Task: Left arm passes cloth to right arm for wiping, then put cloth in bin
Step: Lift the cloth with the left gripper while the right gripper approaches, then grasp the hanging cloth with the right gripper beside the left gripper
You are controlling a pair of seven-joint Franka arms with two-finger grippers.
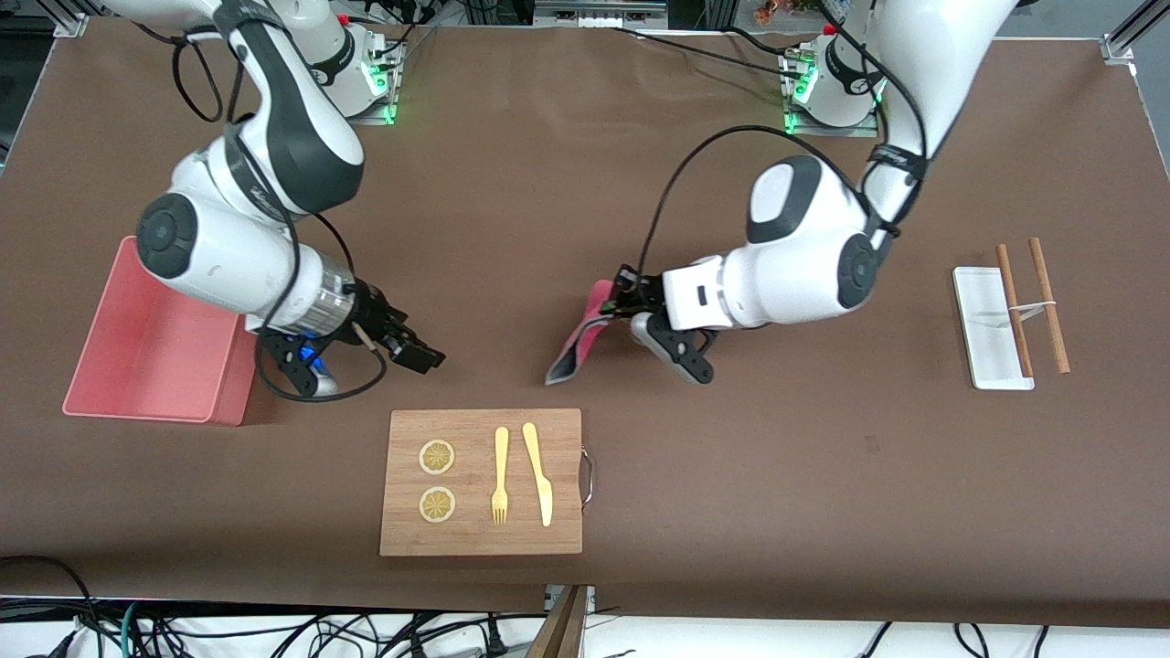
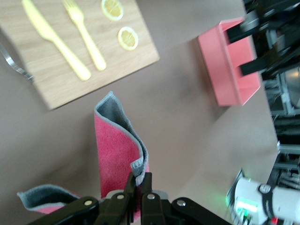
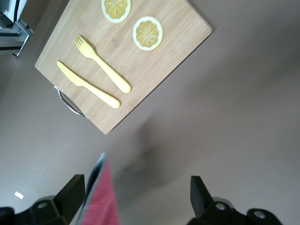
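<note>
My left gripper (image 1: 617, 306) is shut on the upper edge of the cloth (image 1: 578, 343), magenta-pink with a dark grey back. The cloth hangs folded over the table's middle. In the left wrist view the fingertips (image 2: 132, 180) pinch the cloth's (image 2: 117, 140) grey hem. My right gripper (image 1: 416, 347) is open and empty, high over the table between the bin (image 1: 228, 384) and the cloth, apart from both. In the right wrist view the gripper (image 3: 138, 187) is wide open, and the cloth (image 3: 101, 201) shows close to one fingertip (image 3: 75, 190). The salmon-pink bin, also in the left wrist view (image 2: 225, 70), stands at the right arm's end.
A wooden board (image 1: 475, 539) with two lemon slices, a yellow fork and a yellow knife lies nearer to the front camera than both grippers. A small white tray (image 1: 983, 311) with two wooden chopsticks (image 1: 1047, 302) lies toward the left arm's end.
</note>
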